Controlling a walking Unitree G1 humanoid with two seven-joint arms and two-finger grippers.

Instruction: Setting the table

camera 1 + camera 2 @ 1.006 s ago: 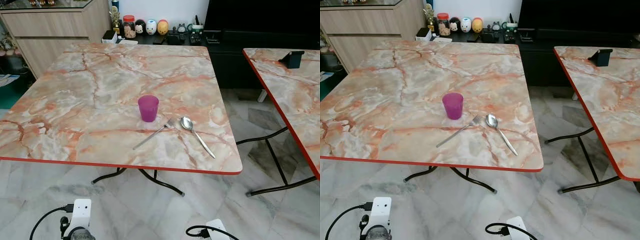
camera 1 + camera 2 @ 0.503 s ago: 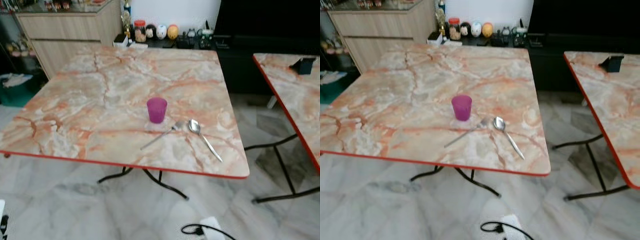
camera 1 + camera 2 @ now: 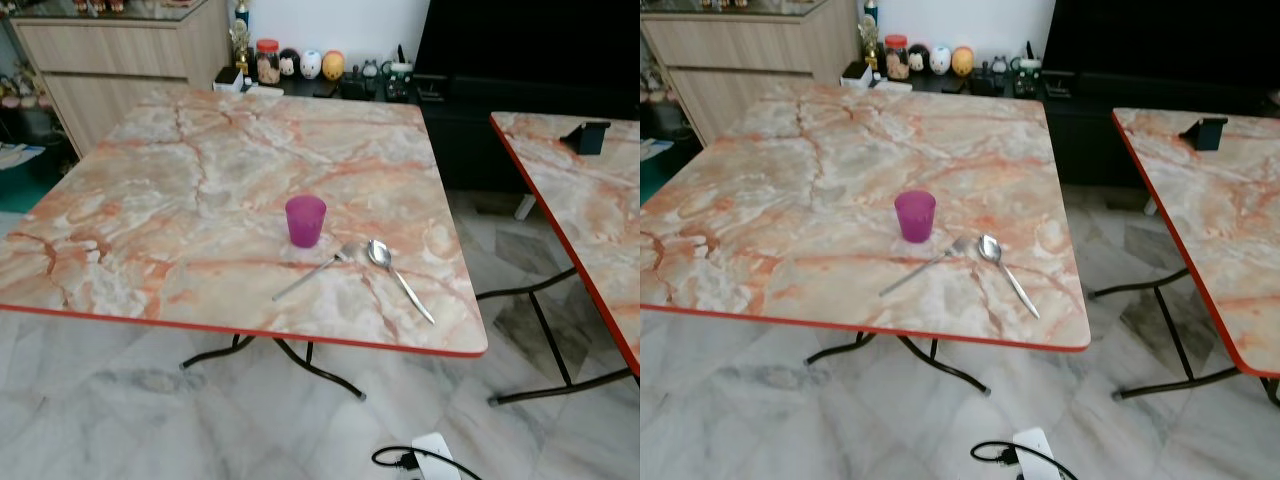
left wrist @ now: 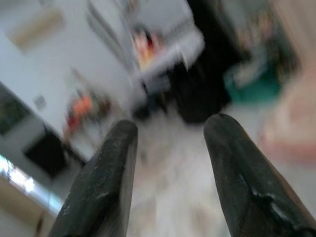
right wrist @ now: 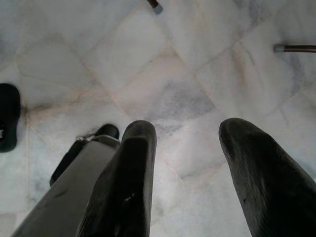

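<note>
A purple cup (image 3: 305,220) stands upright near the middle of the marble-patterned table (image 3: 150,200). Just in front of it and to its right lie a fork (image 3: 315,271) and a spoon (image 3: 397,277), their heads close together and handles splayed toward the table's front edge. My left gripper (image 4: 170,129) is open with nothing between its fingers, and its wrist view is blurred. My right gripper (image 5: 187,136) is open too, hanging low over the tiled floor, well away from the table.
A second marble table (image 3: 590,200) stands to the right, with a small dark stand (image 3: 587,136) on it. A wooden cabinet (image 3: 120,60), a shelf of jars and figurines (image 3: 300,65) and a dark TV unit (image 3: 520,60) lie behind. The white piece with black cable (image 3: 425,455) is my right arm's wrist, above the floor.
The camera view has shifted between frames, with the table sliding slightly. My left arm's wrist, seen low at the bottom left a second ago, has left the eye views. The cup and cutlery have not moved.
</note>
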